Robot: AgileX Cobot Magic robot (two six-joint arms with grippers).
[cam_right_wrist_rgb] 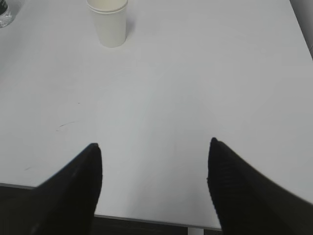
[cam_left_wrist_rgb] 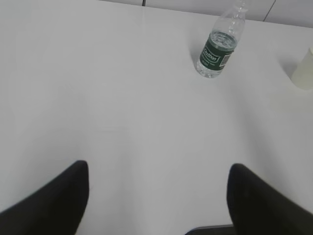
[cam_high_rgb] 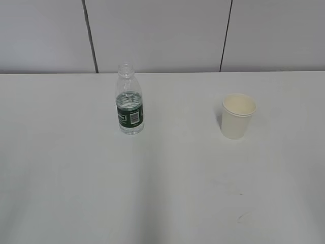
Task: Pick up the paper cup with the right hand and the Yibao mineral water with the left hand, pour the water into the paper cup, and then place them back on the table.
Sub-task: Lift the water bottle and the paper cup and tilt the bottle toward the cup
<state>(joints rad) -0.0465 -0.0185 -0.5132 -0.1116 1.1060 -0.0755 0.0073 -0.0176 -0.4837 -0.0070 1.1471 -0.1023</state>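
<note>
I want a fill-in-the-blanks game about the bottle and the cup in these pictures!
1. The Yibao mineral water has a dark ____ label.
2. In the exterior view, the paper cup stands to the ____ of the bottle.
3. On top of the bottle there is no ____.
4. The left hand and the right hand are both ____, far from both things on the table.

Missing words: green; right; cap; open

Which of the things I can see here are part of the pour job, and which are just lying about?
Part of the job:
- Yibao mineral water, uncapped, upright on the table
- paper cup, upright, apart from the bottle
- left gripper, fingers spread, empty
- right gripper, fingers spread, empty

Just lying about:
- nothing; only faint scuff marks on the tabletop
</note>
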